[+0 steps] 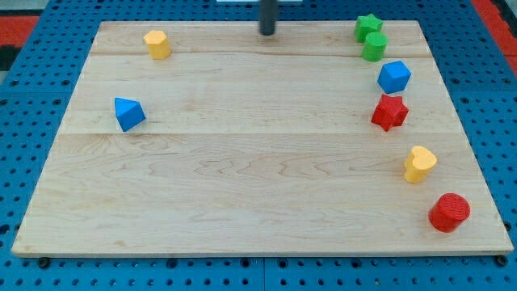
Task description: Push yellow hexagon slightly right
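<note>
Currently my tip (267, 32), bare, holding nothing, sits right of yellow hexagon (157, 44).

All on the bench (242, 162), placed from my tip (267, 32) at the view's top middle. Yellow hexagon (157, 44) to its left, about level. Left blue block (128, 113) further left, lower. To its right, going down: green star (367, 27), green cylinder (374, 47) touching it, right blue block (394, 77), red star (389, 111), second yellow block (419, 164), red cylinder (449, 212) lowest.
</note>
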